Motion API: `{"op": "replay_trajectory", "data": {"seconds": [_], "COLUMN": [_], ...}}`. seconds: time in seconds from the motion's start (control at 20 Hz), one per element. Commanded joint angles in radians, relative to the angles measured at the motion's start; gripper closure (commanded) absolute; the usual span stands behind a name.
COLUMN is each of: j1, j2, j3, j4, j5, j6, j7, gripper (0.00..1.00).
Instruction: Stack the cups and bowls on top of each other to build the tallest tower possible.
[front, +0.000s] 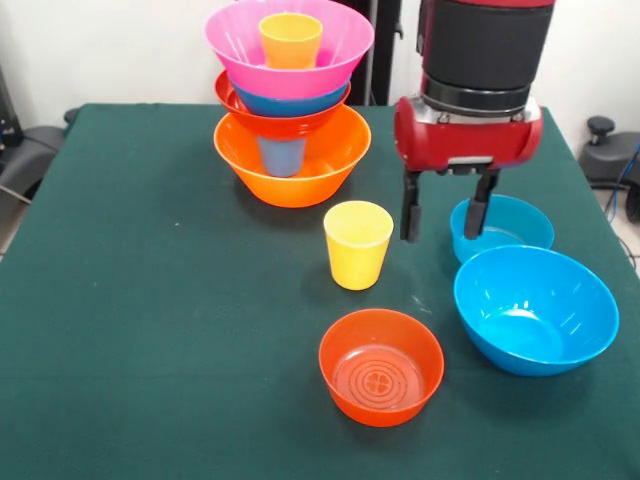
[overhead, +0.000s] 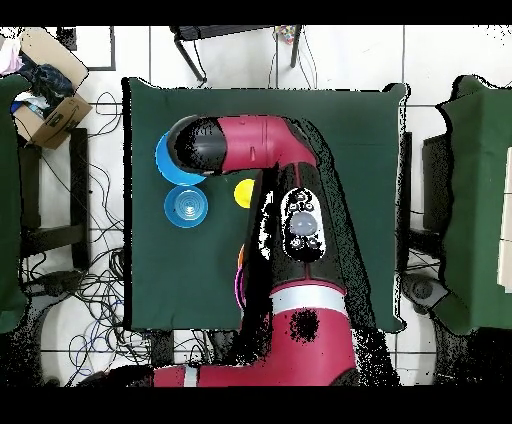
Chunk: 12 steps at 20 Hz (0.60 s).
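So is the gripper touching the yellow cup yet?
Apart: in the front view, green cloth shows between the gripper and the yellow cup.

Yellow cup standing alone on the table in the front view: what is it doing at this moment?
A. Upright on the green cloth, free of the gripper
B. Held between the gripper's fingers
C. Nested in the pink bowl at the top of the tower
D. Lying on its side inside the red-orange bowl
A. The yellow cup stands upright on the cloth, with the open gripper hanging beside it, not around it.
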Motion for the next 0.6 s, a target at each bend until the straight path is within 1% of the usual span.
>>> {"op": "replay_trajectory", "data": {"seconds": [0.05,0.25,0.4,0.6], "j1": [0.01,0.021,0.028,0.044], "j2": [0.036,0.045,0.039,0.036], "j3": [-0.017,-0.028,-0.029,-0.038], "j4": [0.104,0.099,0.112,0.109], "j5": [0.003,0.002,0.01,0.04], "j6": [-0.063,-0.069,-0.073,-0.081], "j7": [0.191,0.219,0.234,0.297], "gripper": [0.0,0.0,0.0,0.0]}}
